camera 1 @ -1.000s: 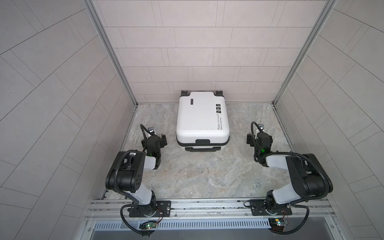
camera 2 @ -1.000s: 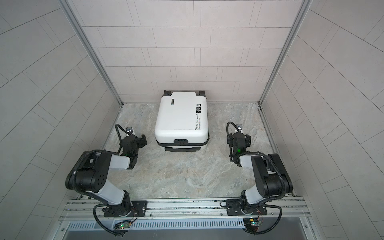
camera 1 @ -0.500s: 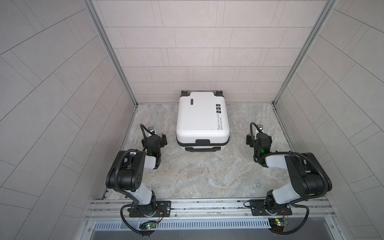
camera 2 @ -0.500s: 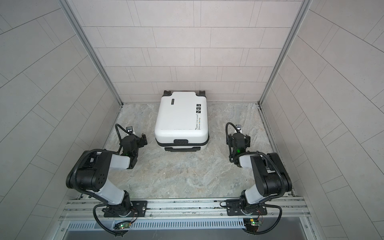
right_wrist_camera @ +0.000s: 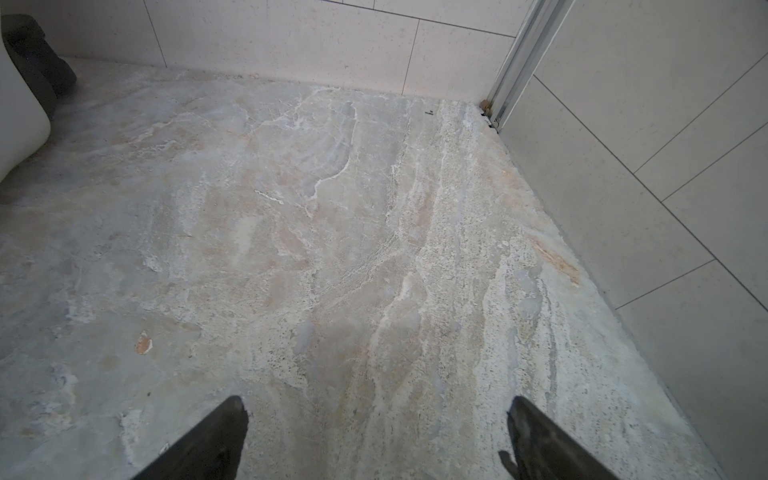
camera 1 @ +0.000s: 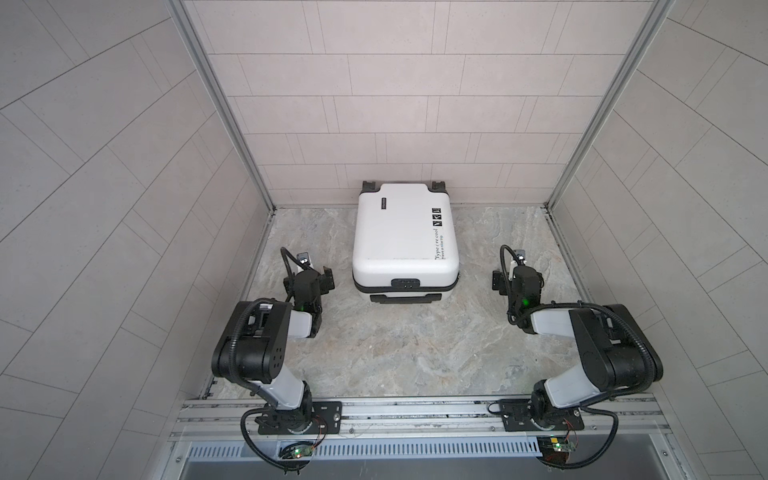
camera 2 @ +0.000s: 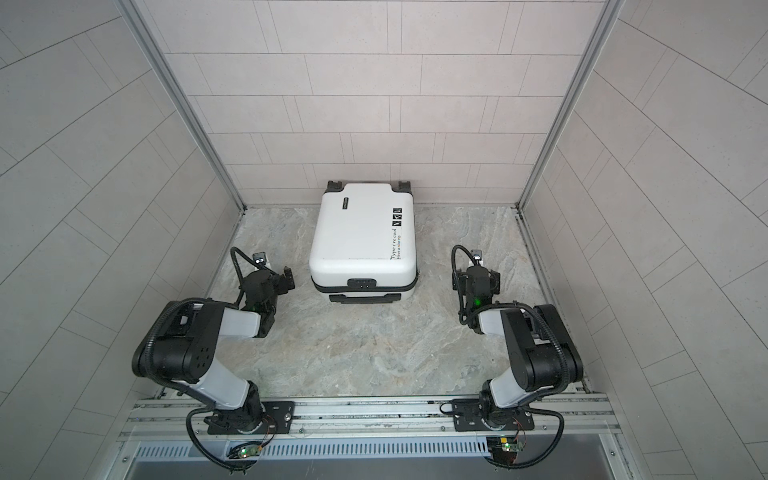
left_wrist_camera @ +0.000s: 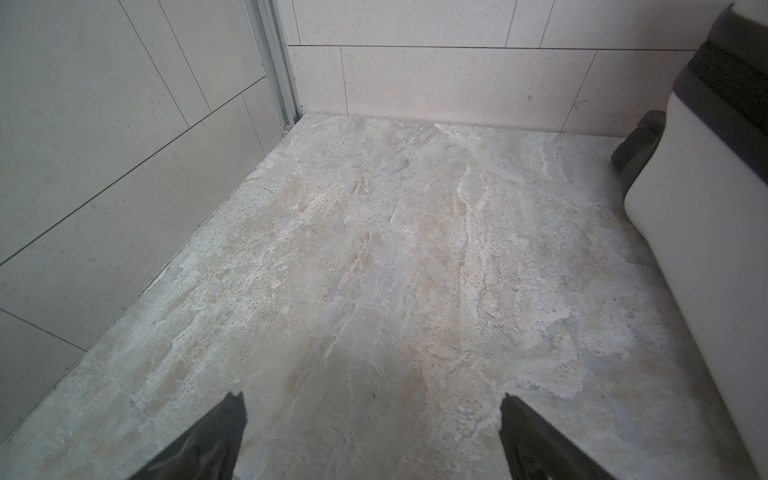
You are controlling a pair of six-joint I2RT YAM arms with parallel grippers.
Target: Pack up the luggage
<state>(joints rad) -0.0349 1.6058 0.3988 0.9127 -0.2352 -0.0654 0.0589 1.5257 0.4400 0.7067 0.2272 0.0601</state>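
Observation:
The luggage [camera 1: 405,237] [camera 2: 363,237] is a white hard-shell suitcase with black wheels, handle and zipper band. It lies flat and closed against the back wall in both top views. My left gripper [camera 1: 308,280] [camera 2: 269,283] hovers low over the floor just left of its front corner, open and empty. My right gripper [camera 1: 517,283] [camera 2: 476,279] stands off its right side, also open and empty. The left wrist view shows the luggage [left_wrist_camera: 706,249] beside the spread left gripper [left_wrist_camera: 372,401]. The right wrist view catches only a corner of the luggage [right_wrist_camera: 16,124], away from the right gripper [right_wrist_camera: 376,403].
Tiled walls close in the marble floor [camera 1: 395,345] on three sides, with metal corner posts [camera 1: 224,112] at the back. An aluminium rail [camera 1: 415,415] carrying both arm bases runs along the front edge.

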